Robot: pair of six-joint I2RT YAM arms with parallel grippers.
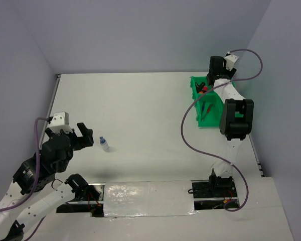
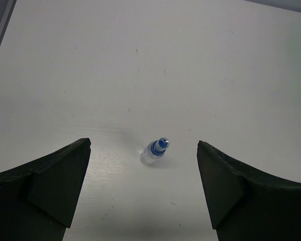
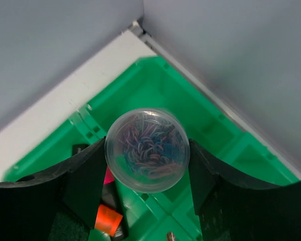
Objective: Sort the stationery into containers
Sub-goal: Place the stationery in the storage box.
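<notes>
My left gripper [image 2: 143,144] has its blunt black wedge jaws spread wide, gripping nothing. Small bottle [image 2: 155,150], clear plastic with a blue cap, stands upright on the matte white table [image 1: 140,110] just ahead of the jaws, touching neither. Far right, my right gripper [image 3: 146,145] pinches the round pot [image 3: 147,158], a see-through cylinder stuffed with tangled coloured clips, held over the glossy green tray [image 3: 210,125] with its ribbed dividers. Orange-tipped marker [image 3: 108,218] lies in a compartment below.
</notes>
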